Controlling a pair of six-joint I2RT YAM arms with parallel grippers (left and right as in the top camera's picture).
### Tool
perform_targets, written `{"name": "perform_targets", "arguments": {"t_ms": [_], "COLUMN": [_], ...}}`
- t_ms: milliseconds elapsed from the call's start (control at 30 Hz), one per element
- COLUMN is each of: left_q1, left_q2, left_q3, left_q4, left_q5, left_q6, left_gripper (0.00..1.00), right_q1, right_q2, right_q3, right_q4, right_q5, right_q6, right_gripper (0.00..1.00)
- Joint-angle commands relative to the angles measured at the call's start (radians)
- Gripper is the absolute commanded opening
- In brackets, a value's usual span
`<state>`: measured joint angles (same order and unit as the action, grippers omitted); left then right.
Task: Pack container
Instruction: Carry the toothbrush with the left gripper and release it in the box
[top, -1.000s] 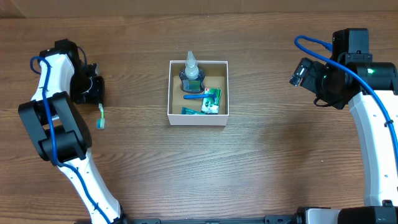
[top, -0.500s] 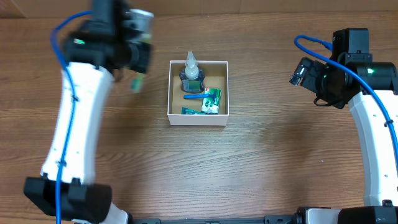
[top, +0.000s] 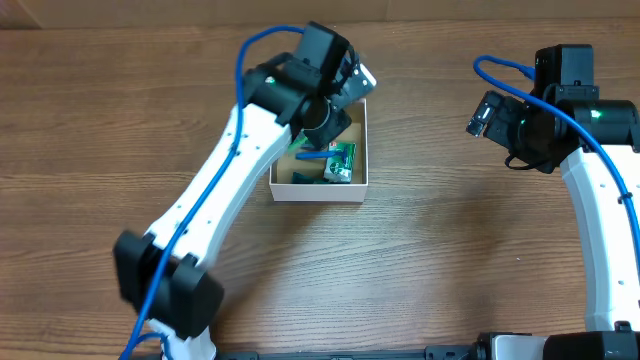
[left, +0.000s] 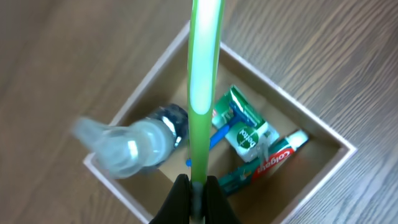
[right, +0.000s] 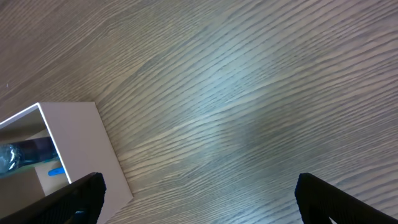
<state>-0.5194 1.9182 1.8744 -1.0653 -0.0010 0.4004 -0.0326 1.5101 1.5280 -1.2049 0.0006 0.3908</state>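
Note:
The container (top: 355, 183) is a small square white box with a brown inside, at the table's middle. In the left wrist view the container (left: 323, 137) holds a clear bottle (left: 134, 142), a green-and-white packet (left: 245, 127), a toothpaste tube (left: 267, 163) and something blue. My left gripper (left: 196, 186) is shut on a green toothbrush (left: 204, 74) and holds it above the box's inside. In the overhead view the left gripper (top: 325, 100) covers the box's far half. My right gripper (right: 196, 196) is open and empty above bare table, right of the container's wall (right: 93, 149).
The wooden table (top: 450, 260) surrounds the box. The right arm (top: 560, 110) stands at the far right, well apart from the box. The left arm (top: 215, 200) stretches diagonally from the front left over to the box.
The left arm has swung from the far left of the table to over the box, carrying the green toothbrush off the table. The right arm has not moved.

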Motion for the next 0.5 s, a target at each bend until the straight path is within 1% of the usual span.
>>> {"name": "perform_targets", "arguments": {"t_ms": [0,67,167,200,267,333,367,433,467], "left_q1": [0.001,0.001,0.001,0.001,0.001,0.002,0.002,0.003,0.004], "left_q2": [0.060,0.068,0.069,0.069,0.069,0.067,0.064,0.055,0.048], "left_q3": [0.002,0.002,0.002,0.002,0.002,0.002,0.002,0.002,0.002], "left_q4": [-0.017,-0.024,-0.025,-0.028,-0.034,-0.034,-0.034,-0.034,-0.034], "left_q5": [-0.006,-0.006,-0.006,-0.006,-0.007,-0.007,-0.007,-0.007,-0.011], "left_q6": [0.002,0.003,0.003,0.003,0.003,0.002,0.002,-0.014,-0.028], "left_gripper": [0.04,0.06,0.22,0.34,0.69,0.84,0.89,0.95,1.00], "right_q1": [-0.002,-0.002,-0.002,-0.002,-0.002,-0.002,-0.002,-0.002,-0.002], "right_q2": [-0.005,-0.005,-0.005,-0.005,-0.005,-0.005,-0.005,-0.005,-0.005], "right_q3": [-0.004,-0.004,-0.004,-0.004,-0.004,-0.004,-0.004,-0.004,-0.004], "right_q4": [-0.002,-0.004,-0.005,-0.005,-0.006,-0.009,-0.010,-0.010,-0.009], "right_q5": [0.009,0.009,0.009,0.009,0.009,0.009,0.009,0.009,0.009], "right_q6": [-0.006,-0.006,-0.006,-0.006,-0.006,-0.006,-0.006,-0.006,-0.006], "right_gripper": [1.00,1.00,1.00,1.00,1.00,1.00,1.00,1.00,1.00]}}
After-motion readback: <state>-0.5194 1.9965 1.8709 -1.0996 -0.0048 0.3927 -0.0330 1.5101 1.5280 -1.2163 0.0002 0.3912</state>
